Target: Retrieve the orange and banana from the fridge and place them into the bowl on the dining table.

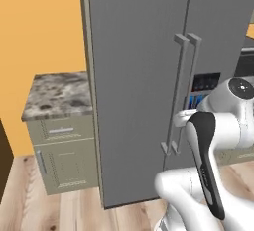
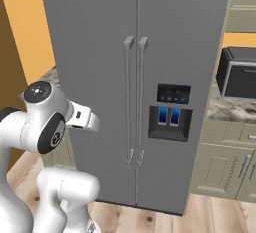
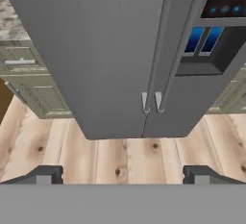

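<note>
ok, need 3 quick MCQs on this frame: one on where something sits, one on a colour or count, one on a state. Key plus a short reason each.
1. Where is the dispenser panel on the fridge?
A. On the right-hand door
B. On the left-hand door
C. On the side wall of the fridge

2. How many long vertical bar handles run down the fridge front?
A. One
B. Two
C. Four

3. What state are the fridge doors in?
A. Both shut
B. Left door swung open
C. Both wide open

Key:
1. A: in the right base view the dark panel with blue lights sits right of the centre seam.
2. B: two bars stand side by side at the seam, one per door.
3. A: both door faces lie flush, no shelves or bins on show; the gripper stands open, apart from the handles.
</note>
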Controlling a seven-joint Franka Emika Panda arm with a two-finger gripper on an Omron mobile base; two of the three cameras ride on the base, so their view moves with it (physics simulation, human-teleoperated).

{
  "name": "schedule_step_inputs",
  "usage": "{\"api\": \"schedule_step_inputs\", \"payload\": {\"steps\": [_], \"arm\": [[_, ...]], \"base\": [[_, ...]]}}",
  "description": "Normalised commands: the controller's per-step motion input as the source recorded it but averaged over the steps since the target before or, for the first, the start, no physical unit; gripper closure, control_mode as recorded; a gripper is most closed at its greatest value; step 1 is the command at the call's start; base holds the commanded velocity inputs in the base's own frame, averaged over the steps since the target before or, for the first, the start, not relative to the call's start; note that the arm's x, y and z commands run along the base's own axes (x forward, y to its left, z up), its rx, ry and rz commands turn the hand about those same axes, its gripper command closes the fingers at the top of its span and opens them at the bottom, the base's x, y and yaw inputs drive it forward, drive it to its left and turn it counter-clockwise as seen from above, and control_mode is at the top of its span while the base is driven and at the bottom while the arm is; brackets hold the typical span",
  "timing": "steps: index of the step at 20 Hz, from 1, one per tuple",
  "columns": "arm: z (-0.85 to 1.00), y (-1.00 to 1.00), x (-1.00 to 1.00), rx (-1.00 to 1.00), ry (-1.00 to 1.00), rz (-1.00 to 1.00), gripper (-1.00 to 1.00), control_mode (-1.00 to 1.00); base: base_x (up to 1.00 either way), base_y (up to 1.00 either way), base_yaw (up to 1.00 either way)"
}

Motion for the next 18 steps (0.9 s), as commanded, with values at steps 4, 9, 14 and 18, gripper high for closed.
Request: {"api": "schedule_step_inputs", "payload": {"steps": [4, 9, 14, 18], "arm": [[0.0, 0.0, 0.0, 0.0, 0.0, 0.0, -1.0, 1.0], [0.0, 0.0, 0.0, 0.0, 0.0, 0.0, -1.0, 1.0], [0.0, 0.0, 0.0, 0.0, 0.0, 0.0, -1.0, 1.0], [0.0, 0.0, 0.0, 0.0, 0.0, 0.0, -1.0, 1.0]], "base": [[-0.5, -0.44, -0.01], [-0.47, -0.55, -0.01], [-0.35, -0.32, -0.01], [-0.02, -0.03, 0.0]]}}
